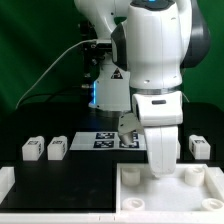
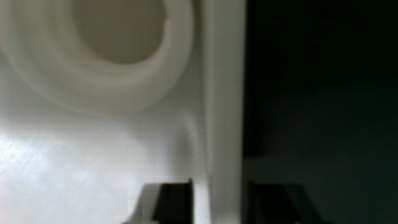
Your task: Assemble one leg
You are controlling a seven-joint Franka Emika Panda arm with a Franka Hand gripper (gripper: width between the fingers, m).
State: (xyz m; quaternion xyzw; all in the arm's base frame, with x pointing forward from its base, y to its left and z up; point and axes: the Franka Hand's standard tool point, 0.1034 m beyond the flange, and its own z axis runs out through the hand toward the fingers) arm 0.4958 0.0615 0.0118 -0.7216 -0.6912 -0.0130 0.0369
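The large white rimmed panel lies at the front, on the exterior view's right. My gripper reaches down onto its back rim. In the wrist view my gripper straddles the panel's upright rim, with one dark finger inside and the other outside, both against it. A round socket of the panel shows beyond. Two legs, small white tagged blocks, sit on the exterior view's left. A third leg sits on its right.
The marker board lies on the black table behind the panel, partly hidden by my arm. A white L-shaped border runs along the front left. My arm's white base with a blue light stands at the back.
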